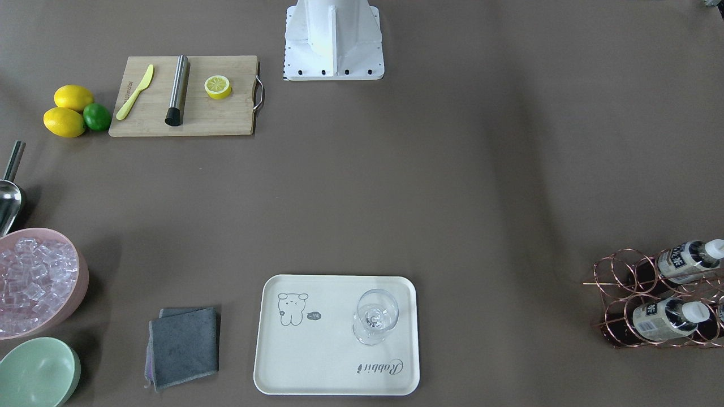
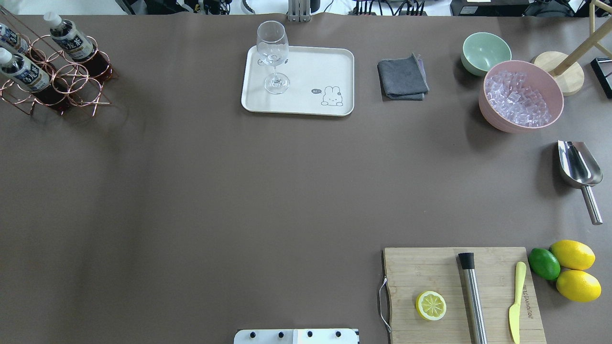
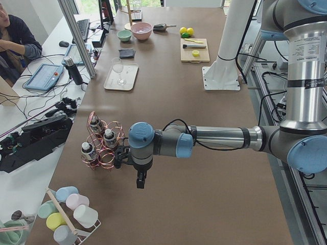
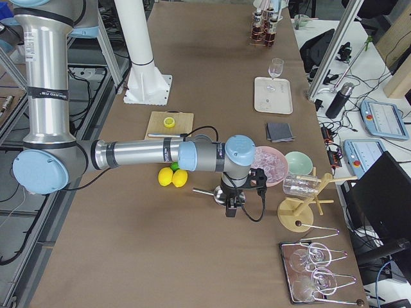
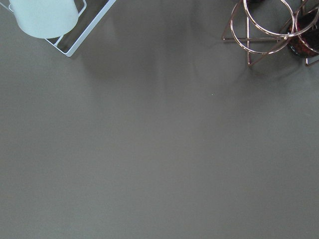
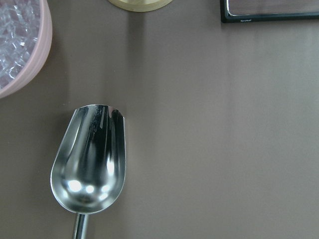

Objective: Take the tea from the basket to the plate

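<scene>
Three bottles of tea (image 2: 71, 40) are kept in the basket (image 2: 81, 91), a glass (image 2: 272, 45) on the plate (image 2: 311, 67). The opening of left end effector (image 3: 139, 181) and right end effector (image 4: 231, 208) cannot be told.

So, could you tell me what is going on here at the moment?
No tea has been moved yet: all three tea bottles sit in the basket, and the plate carries only a wine glass. The left gripper hangs near the basket; the right gripper hangs over the metal scoop.
</scene>
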Available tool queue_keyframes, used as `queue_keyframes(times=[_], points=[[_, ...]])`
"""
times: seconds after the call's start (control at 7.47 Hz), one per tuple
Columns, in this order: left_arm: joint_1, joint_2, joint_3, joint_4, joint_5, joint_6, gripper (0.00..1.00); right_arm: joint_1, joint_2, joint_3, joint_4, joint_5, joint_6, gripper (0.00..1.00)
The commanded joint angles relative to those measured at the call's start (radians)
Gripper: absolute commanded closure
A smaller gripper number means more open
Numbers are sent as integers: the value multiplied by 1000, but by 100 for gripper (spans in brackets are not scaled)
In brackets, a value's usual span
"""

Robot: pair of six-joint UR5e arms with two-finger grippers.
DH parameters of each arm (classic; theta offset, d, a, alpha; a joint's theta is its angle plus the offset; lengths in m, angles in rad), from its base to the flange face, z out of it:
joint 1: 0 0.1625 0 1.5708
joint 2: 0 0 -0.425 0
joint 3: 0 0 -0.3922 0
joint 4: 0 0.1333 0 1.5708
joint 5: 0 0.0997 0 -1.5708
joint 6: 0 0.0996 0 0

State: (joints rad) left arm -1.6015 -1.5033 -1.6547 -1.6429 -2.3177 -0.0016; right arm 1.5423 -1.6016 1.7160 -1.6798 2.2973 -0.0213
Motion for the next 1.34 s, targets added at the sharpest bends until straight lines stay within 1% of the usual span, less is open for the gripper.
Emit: queue_keyframes(times=[0.0,1.21], points=[[0,0,0,2,0,0,3,-1,0,2,-1,1,0,0],[2,14,-1,-8,0,0,3,-1,-1,4,-3,-1,1,0]])
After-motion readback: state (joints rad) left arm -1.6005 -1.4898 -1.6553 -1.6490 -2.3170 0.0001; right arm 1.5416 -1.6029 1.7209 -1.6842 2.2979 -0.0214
